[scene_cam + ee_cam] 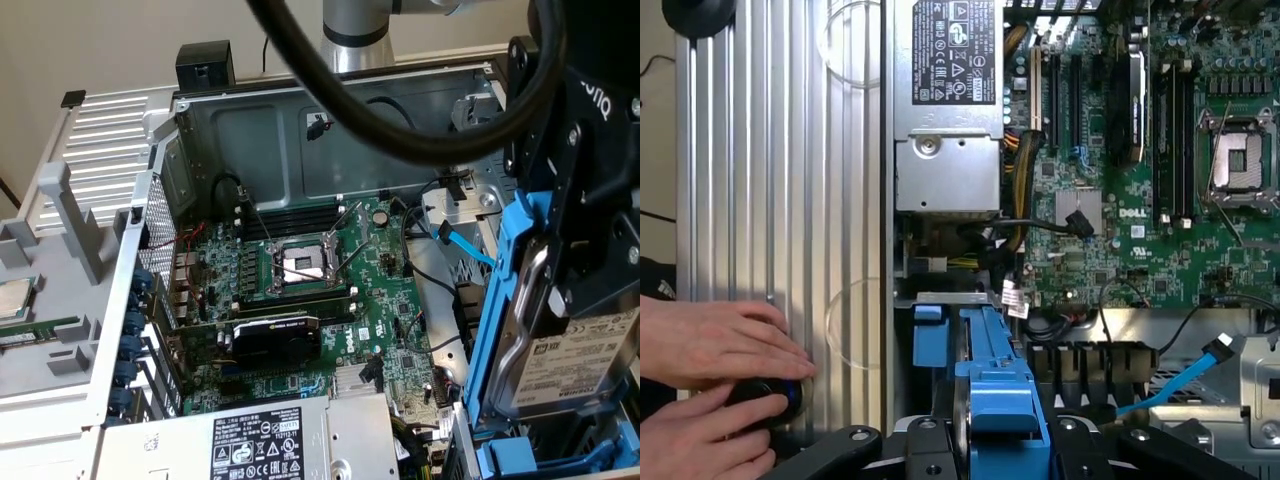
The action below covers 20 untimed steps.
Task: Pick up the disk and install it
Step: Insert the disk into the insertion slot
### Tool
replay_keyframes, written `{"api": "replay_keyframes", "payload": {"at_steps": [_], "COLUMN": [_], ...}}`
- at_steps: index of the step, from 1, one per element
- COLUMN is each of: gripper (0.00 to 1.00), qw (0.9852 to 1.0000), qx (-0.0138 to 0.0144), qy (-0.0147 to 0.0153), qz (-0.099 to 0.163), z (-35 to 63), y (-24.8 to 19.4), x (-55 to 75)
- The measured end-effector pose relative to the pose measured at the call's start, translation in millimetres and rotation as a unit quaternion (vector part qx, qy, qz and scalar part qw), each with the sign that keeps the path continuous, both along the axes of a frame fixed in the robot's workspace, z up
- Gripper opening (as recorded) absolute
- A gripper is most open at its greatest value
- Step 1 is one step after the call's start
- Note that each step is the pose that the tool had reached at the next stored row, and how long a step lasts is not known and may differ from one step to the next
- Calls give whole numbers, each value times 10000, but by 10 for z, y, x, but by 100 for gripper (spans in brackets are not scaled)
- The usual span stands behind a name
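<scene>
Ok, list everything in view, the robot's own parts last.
disk: one, silver in blue frame, upright at exterior view's right
motherboard: one, green, inside open case
power supply: one, grey, beside motherboard
graphics card: one, black, on motherboard
data cable: one, blue, beside motherboard
processor chip: one, silver, exterior view's far left
hands: two, on ribbed silver panel
end effector: one, black, gripping the disk's frame

Exterior camera: set high and close, facing obliquely down into the open computer case [200, 130]. The gripper [565, 300] and the disk [580, 365] crowd the exterior view's right foreground.

Wrist camera: looks straight down past the disk's blue frame [990, 400] onto the case.

Shared ground: motherboard [300, 290], processor socket [303, 265], power-supply box [260, 440], blue cable [462, 245], and the disk itself.
</scene>
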<state>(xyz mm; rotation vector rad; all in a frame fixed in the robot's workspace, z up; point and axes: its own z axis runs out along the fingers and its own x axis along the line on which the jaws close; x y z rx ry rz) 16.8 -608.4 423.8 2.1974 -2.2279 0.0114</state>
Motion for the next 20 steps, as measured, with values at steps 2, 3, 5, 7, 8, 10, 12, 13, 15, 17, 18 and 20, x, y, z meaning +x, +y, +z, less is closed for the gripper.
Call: {"api": "replay_keyframes", "payload": {"at_steps": [2,3,5,7,8,10,12,13,15,17,18,20], "gripper": [37,37,37,37,37,37,37,37,37,37,37,37], "qw": [10000,10000,10000,10000,10000,10000,10000,10000,10000,10000,10000,10000], "qx": [-2,-2,-2,-2,-2,-2,-1,-1,2,2,1,1], "qy": [-3,-3,-3,7,15,23,27,28,28,28,28,28], "qz": [0,0,0,-1,-1,0,0,0,0,0,0,0], "z": [2,2,2,3,3,3,2,3,2,1,0,-6], "y": [0,0,0,0,0,0,-1,-5,-9,-9,-9,-9], "x": [-1,-1,-1,-1,-1,0,0,0,3,3,3,3]}}
